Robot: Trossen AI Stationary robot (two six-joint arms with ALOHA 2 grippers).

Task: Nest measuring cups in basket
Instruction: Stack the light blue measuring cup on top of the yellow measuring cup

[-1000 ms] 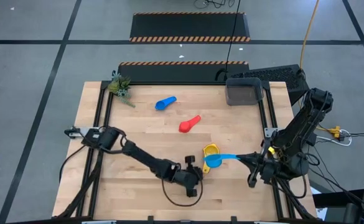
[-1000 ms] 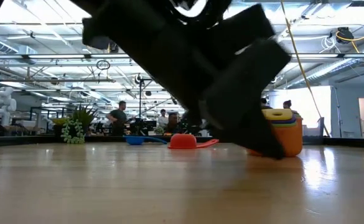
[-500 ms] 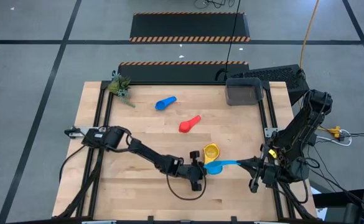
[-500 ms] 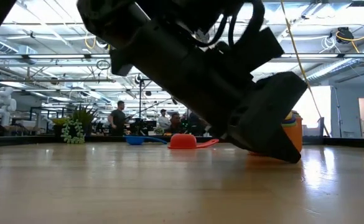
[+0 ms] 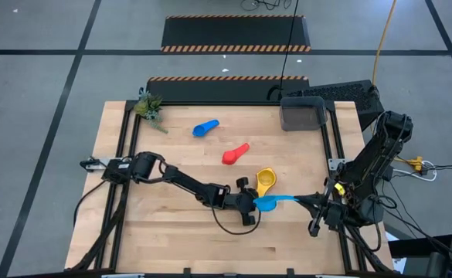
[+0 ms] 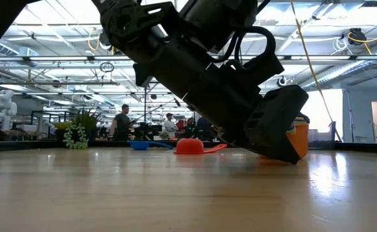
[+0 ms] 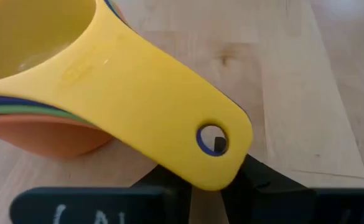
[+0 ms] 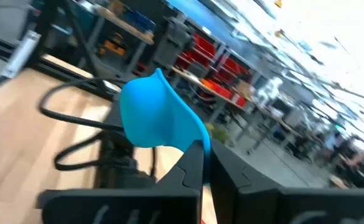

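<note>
Biggest thing first: the tabletop (image 5: 171, 232) is a wide wooden slab, and the basket (image 5: 301, 113) sits empty at its far right corner, well apart from where both arms are working near the front edge. That gap is the main risk imo. Everything has to travel a long way, and any wobble on the trip drops a cup.

Next, the stack (image 7: 51, 93). The left hand (image 5: 246, 207) is clenched on the handles of a nested pile, yellow on top, orange at the bottom, dark blue and green edges between, judging from the left wrist view. It's only pinching the very tip of the yellow handle (image 7: 216, 140), so the heavy end hangs out in front. If it lifts fast, the stack could pivot or the lower cups could slide out.

The right hand (image 5: 316, 202) is clamped shut on the handle of the light blue cup (image 5: 266, 203), holding it high above the table. The two hands are well apart in height here. If the right one pushes in to nest it at a bad angle, it could knock the stack out of that thin pinch, or bump the left hand.

Smallest worries: the blue cup (image 5: 205, 127) and the red cup (image 5: 234, 154) lie loose farther back on the tabletop, not yet nested. They look light and would skid away if nudged.
</note>
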